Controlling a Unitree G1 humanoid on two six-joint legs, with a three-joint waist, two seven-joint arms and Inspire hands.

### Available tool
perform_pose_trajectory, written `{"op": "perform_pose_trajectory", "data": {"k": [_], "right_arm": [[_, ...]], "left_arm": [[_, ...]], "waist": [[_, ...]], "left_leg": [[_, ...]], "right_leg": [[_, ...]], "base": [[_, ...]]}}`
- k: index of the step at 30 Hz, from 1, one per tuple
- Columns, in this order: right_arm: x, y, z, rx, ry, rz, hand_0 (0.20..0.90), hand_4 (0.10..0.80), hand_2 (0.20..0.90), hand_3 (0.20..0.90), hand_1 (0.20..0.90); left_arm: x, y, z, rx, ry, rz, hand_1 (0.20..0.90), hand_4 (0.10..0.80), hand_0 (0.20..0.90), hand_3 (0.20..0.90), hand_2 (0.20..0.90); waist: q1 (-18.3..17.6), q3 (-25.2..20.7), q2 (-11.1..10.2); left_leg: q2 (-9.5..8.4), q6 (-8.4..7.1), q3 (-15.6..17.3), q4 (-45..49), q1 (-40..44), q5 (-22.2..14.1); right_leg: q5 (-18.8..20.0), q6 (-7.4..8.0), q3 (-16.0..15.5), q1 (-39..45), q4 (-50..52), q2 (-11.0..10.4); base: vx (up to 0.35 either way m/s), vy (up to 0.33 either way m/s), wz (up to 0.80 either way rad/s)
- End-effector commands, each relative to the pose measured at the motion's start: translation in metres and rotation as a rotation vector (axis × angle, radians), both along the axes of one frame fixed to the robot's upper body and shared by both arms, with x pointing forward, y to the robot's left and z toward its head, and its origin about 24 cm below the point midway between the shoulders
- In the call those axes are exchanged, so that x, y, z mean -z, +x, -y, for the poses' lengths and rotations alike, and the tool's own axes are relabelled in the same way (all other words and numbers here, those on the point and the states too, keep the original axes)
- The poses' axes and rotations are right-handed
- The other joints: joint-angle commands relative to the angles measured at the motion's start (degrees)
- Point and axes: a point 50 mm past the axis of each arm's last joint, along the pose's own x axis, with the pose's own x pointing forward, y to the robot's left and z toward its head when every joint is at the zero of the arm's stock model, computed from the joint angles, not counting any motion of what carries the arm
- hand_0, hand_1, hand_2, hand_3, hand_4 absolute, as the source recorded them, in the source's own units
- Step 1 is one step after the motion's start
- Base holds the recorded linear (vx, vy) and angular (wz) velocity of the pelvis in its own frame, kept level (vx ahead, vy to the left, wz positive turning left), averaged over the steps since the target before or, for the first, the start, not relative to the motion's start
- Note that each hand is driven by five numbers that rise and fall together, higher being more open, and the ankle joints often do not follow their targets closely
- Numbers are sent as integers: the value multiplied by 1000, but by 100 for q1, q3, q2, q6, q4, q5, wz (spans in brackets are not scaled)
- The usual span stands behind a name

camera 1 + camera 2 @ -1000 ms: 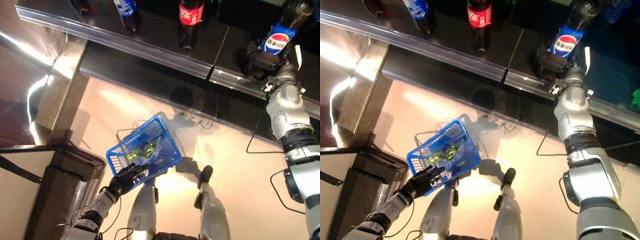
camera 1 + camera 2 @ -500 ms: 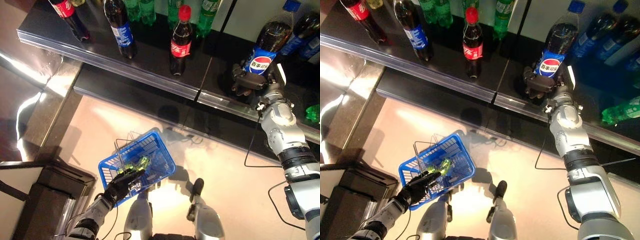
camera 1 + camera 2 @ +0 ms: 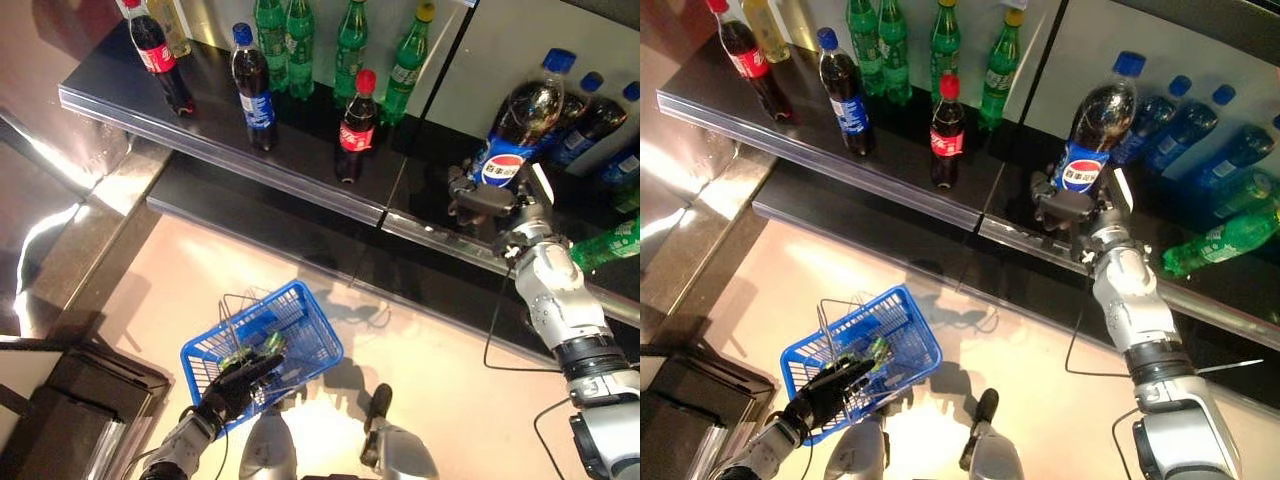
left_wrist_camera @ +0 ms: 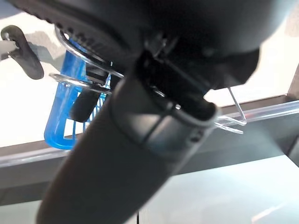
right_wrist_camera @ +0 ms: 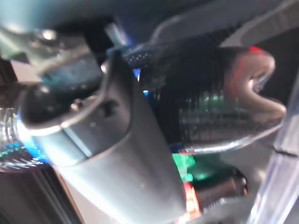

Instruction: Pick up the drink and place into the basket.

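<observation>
At the shelf (image 3: 300,170), right hand (image 3: 487,196) wrapped round blue-labelled cola bottle (image 3: 512,130); left hand (image 3: 232,385) gripping blue basket (image 3: 300,345).

The right arm reaches out and up from the lower right, nearly straight, its silver-grey forearm and wrist angled toward the cola bottle (image 3: 1088,140). The right hand (image 3: 1070,208) sits at the base of that bottle, dark fingers curled round its lower body, the white-covered thumb lying along the bottle's right side. The left arm comes in low from the lower left, well apart from the cola bottle, bent at the elbow. The left hand (image 3: 232,385) has its fingers curled round the basket's wire handles.
</observation>
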Motion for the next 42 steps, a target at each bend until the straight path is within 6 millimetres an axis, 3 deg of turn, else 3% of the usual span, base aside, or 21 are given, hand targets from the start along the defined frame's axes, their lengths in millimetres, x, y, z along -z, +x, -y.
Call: {"op": "perform_pose_trajectory", "data": {"k": [1,8,16,23,42], "right_arm": [[-34,-10,-12,-66,-2,240,300,100,300,200,300],[-22,-26,-38,-204,-9,250,300,100,300,200,300],[-11,-43,-61,-337,-21,242,300,100,300,200,300],[-1,-53,-87,-414,-85,252,300,100,300,200,300],[12,-56,-112,-497,-159,206,300,100,300,200,300]], "left_arm": [[-15,7,13,65,-106,181,300,100,300,200,300],[-37,22,31,121,-189,344,300,100,300,200,300],[-77,39,54,218,-260,521,300,100,300,200,300],[-135,55,79,307,-324,712,300,100,300,200,300],[-210,50,113,529,-413,962,300,100,300,200,300]], "waist": [[57,-2053,46],[114,-2066,23],[209,-2048,-54],[301,-2064,-86],[418,-2139,-145]], "left_leg": [[-14,3,280,-14,-65,-186],[-47,34,245,-14,-49,-203],[-89,106,187,-14,-12,-245],[-112,144,125,-14,21,-269],[-162,176,1,-14,74,-305]], "right_leg": [[-214,317,-164,215,-12,-240],[-238,330,-282,305,-12,-275],[-276,348,-358,387,-12,-284],[-339,369,-431,483,-12,-270],[-415,394,-529,621,-12,-243]], "base": [[-10,1,11],[-20,11,11],[-18,-9,9],[-16,-13,6],[4,-3,4]]}}
